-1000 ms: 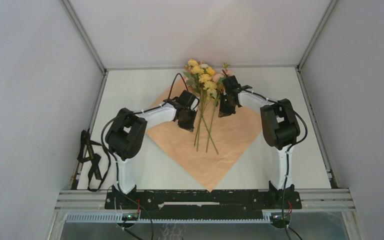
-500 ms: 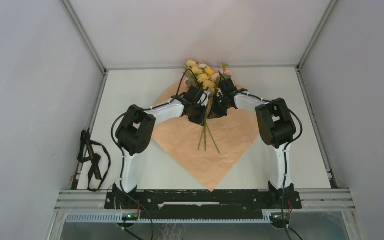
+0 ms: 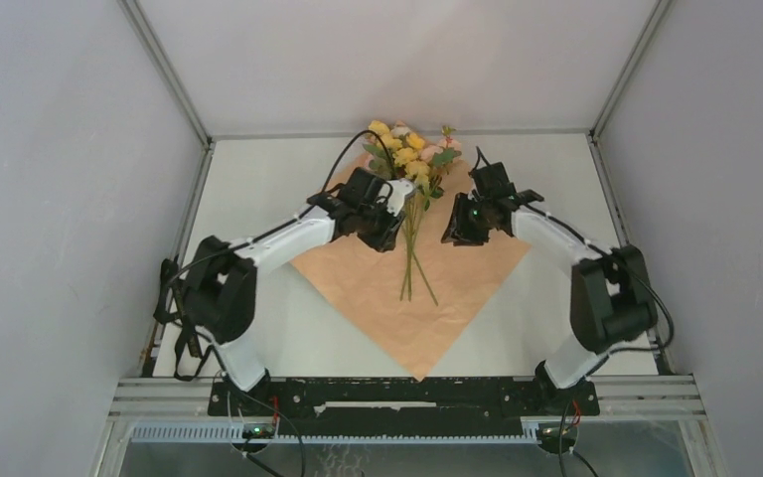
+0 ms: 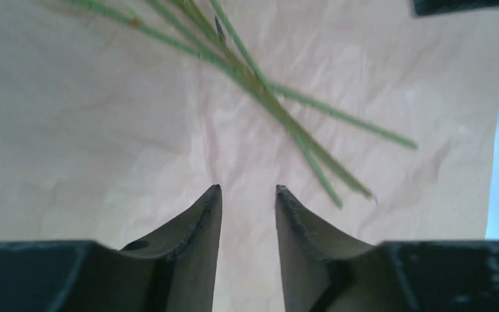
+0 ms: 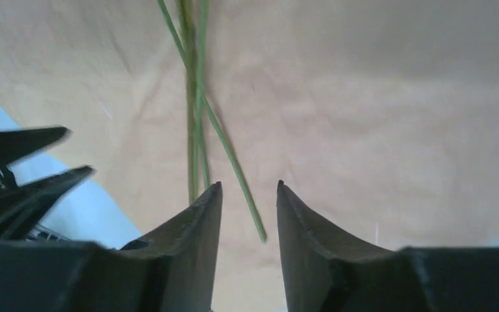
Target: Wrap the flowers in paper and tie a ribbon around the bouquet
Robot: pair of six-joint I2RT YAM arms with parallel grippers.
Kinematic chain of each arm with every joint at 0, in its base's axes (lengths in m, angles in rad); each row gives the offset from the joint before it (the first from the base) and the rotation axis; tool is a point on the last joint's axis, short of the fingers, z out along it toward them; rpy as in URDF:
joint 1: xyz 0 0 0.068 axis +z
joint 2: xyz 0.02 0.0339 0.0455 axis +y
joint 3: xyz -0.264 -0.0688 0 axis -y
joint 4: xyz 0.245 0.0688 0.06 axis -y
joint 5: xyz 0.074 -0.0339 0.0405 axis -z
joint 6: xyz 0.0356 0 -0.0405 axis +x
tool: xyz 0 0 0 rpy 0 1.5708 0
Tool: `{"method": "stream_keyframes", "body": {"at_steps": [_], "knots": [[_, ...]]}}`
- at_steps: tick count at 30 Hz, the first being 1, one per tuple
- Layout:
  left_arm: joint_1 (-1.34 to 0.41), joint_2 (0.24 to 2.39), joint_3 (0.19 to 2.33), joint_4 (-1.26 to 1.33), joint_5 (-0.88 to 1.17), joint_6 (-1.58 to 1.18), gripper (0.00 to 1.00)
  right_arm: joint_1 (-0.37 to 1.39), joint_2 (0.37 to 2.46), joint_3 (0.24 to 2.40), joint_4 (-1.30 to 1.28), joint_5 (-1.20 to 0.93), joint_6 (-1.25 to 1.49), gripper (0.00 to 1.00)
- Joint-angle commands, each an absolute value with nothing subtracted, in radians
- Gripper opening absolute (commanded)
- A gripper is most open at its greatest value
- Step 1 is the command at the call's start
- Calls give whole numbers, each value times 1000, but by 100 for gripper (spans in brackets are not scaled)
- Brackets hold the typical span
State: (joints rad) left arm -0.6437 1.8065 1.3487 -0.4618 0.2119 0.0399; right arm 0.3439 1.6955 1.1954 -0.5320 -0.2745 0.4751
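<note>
The pale bench [image 3: 258,174] fills the middle of the top view. On it lies the paper [image 3: 452,288], peach side up and turned like a diamond, with one corner pointing to the bottom centre of the frame and its upper corner hidden under the blooms.

The left arm [image 3: 258,253] reaches in from the lower left and the right arm [image 3: 581,253] from the lower right. Both end just below the top centre, one on each side of the stems.

The flowers [image 3: 409,154] lie along the paper's middle line. Their yellow, pink and cream heads are at the top centre, and their thin green stems [image 3: 412,263] run down toward the centre of the sheet, crossing and fanning a little at the cut ends.

At the far left edge of the bench, well apart from the paper, a black looped strip lies partly behind the left arm's elbow; this appears to be the ribbon [image 3: 181,343].

The left gripper [image 3: 394,227] hangs just left of the stems. In its wrist view the fingers [image 4: 201,221] stand apart over bare paper [image 4: 91,130], with nothing between them and the stems [image 4: 279,110] lying beyond the tips.

The right gripper [image 3: 454,231] is just right of the stems. Its fingers [image 5: 299,221] are likewise parted and hold nothing, and the stems [image 5: 195,117] lie on the paper [image 5: 390,130] below.
</note>
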Motion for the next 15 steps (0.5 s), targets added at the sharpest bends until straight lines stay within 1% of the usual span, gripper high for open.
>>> {"method": "stream_keyframes", "body": {"at_steps": [1, 5, 9, 11, 15], "knots": [[-648, 1610, 1227, -583, 203, 284, 46, 373, 1490, 1010, -647, -188, 479, 50], [-686, 1442, 1072, -614, 220, 368, 59, 399, 1270, 780, -638, -205, 592, 65], [-796, 1291, 885, -557, 220, 450, 70, 453, 1126, 607, -570, -268, 716, 75], [-876, 1223, 774, -484, 175, 473, 74, 507, 1109, 564, -548, -276, 760, 76], [-999, 1109, 610, -312, 122, 490, 78, 622, 1107, 497, -489, -247, 854, 75]]}}
